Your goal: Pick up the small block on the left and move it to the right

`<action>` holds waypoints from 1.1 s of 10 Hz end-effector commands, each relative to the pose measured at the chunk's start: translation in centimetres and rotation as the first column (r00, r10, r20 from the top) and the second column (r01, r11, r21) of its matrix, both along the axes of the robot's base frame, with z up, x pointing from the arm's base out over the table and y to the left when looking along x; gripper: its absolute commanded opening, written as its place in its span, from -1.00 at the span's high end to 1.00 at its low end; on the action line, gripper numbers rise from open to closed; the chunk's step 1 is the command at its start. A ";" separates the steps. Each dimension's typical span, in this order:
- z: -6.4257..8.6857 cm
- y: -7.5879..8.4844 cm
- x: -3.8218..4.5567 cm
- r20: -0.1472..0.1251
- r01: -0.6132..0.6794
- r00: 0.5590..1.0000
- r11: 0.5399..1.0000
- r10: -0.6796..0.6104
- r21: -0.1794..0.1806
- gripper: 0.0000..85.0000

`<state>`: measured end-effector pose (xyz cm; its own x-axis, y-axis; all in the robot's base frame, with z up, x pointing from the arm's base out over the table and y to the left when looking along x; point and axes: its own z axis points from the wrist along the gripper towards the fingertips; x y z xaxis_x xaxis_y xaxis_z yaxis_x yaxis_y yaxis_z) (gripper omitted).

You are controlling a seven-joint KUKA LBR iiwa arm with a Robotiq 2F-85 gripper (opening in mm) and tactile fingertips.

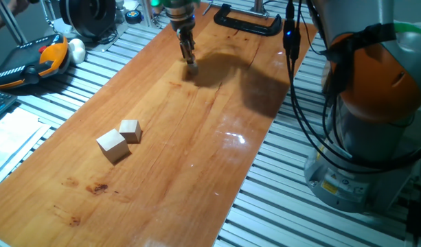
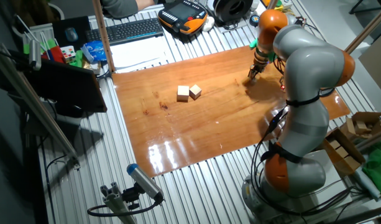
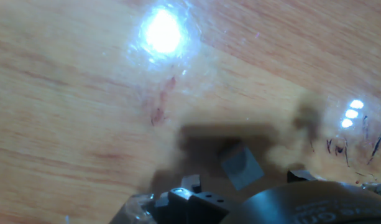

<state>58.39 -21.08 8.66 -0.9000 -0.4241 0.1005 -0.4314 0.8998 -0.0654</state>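
The small block (image 3: 242,165) lies on the wooden board (image 1: 196,158), in shadow between my fingertips (image 3: 190,183), turned at an angle to them. In the hand view there is a gap on each side of it, so my gripper (image 3: 243,179) stands open around it without touching. From the fixed view the gripper (image 1: 191,63) is low over the far end of the board, with the block (image 1: 194,68) just showing at its tip. The other fixed view has the gripper (image 2: 251,74) at the board's right side.
Two larger pale wooden cubes, a mid-sized one (image 1: 130,130) and the largest (image 1: 112,145), sit side by side near the board's other end. A black clamp (image 1: 248,22) grips the far edge. Cables (image 1: 292,75) hang beside the arm's base (image 1: 365,158).
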 end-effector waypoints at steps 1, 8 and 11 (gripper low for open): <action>-0.5 -0.2 0.22 0.005 -0.002 1.000 1.000 0.002 0.009 -0.65; -3.6 -0.7 0.70 -0.013 0.000 1.000 1.000 0.000 0.029 -0.64; -5.1 -0.9 0.82 -0.010 0.000 1.000 0.999 0.001 0.044 -0.64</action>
<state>59.18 -22.02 3.44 -0.8986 -0.4294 0.0898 -0.4326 0.9014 -0.0190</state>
